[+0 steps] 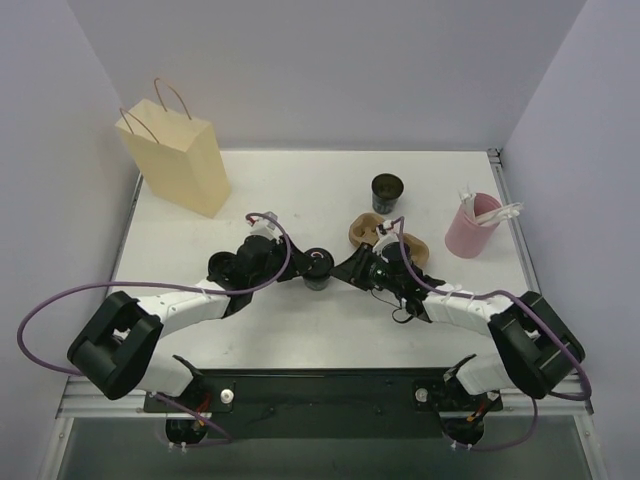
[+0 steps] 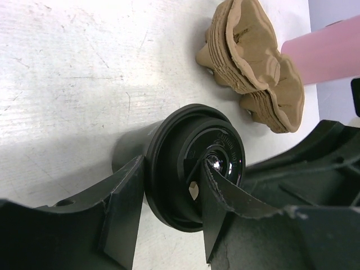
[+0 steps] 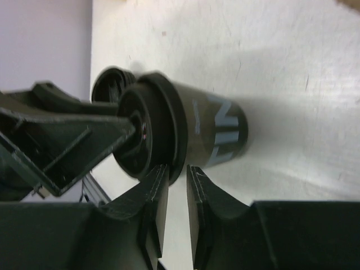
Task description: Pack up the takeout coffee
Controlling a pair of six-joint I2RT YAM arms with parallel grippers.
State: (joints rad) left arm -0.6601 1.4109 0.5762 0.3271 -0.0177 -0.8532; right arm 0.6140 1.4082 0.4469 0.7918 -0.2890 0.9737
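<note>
The takeout coffee cup [image 1: 318,271] stands on the table between both arms. It is dark with pale lettering [image 3: 216,132] and has a black lid [image 2: 194,163] on top. My left gripper [image 2: 169,188] is shut on the lid, one finger [image 2: 121,208] against the rim's outer side and the other across the lid's top. My right gripper [image 3: 178,171] sits at the opposite side of the rim, jaws a narrow slit apart with bare table showing between them. The paper bag [image 1: 180,160] stands upright at the back left, away from both grippers.
A stack of brown pulp cup carriers [image 1: 395,243] lies just behind the right gripper. A second dark cup without a lid [image 1: 387,192] stands behind it. A pink cup [image 1: 470,230] holding white sticks stands at the right. Side walls close in the table.
</note>
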